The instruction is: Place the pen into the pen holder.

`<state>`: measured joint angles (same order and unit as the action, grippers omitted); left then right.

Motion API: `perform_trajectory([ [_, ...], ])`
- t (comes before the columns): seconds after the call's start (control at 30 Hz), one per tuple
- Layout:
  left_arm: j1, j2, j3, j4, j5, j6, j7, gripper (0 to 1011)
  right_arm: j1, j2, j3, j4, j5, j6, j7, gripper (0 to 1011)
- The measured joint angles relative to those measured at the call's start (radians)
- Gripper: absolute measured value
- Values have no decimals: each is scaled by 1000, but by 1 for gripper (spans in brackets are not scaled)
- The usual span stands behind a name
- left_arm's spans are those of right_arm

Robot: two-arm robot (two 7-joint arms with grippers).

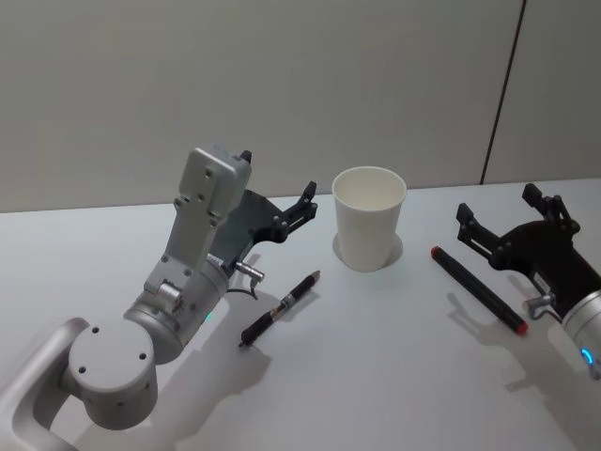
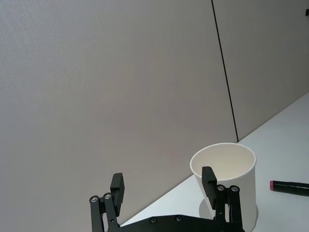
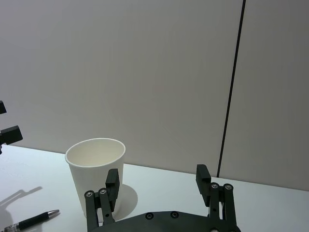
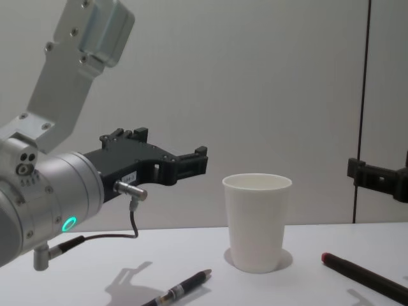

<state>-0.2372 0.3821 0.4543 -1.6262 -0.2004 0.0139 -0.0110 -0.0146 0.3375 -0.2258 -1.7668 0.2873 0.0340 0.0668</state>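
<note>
Tabletop (image 1: 376, 385) bears pen holder (image 1: 369, 221), black pen (image 1: 280, 309), red-tipped marker (image 1: 477, 287); left end effector (image 2: 163, 179) and right end effector (image 3: 157, 175) open.

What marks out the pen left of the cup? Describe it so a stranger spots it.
On the white table stands a white paper cup. Left of it, nearer the robot, lies the pen: slim, black, tapering to a point. The marker right of the cup is thicker, with red ends.

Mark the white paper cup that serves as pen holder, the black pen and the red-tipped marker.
pen holder (image 1: 368, 235): head view, middle of its outer wall.
black pen (image 1: 280, 308): head view, middle of its barrel.
red-tipped marker (image 1: 478, 288): head view, middle of its dark barrel.
</note>
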Motion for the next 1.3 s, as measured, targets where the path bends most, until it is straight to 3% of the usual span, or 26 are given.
perform_trajectory([
  [0.53, 0, 0, 0, 0, 0, 0, 0, 1001, -8, 7, 4, -5, 1, 4, -1, 1001],
  [1.3, 0, 0, 0, 0, 0, 0, 0, 1001, -96, 97, 61, -74, 33, 87, -41, 1001],
])
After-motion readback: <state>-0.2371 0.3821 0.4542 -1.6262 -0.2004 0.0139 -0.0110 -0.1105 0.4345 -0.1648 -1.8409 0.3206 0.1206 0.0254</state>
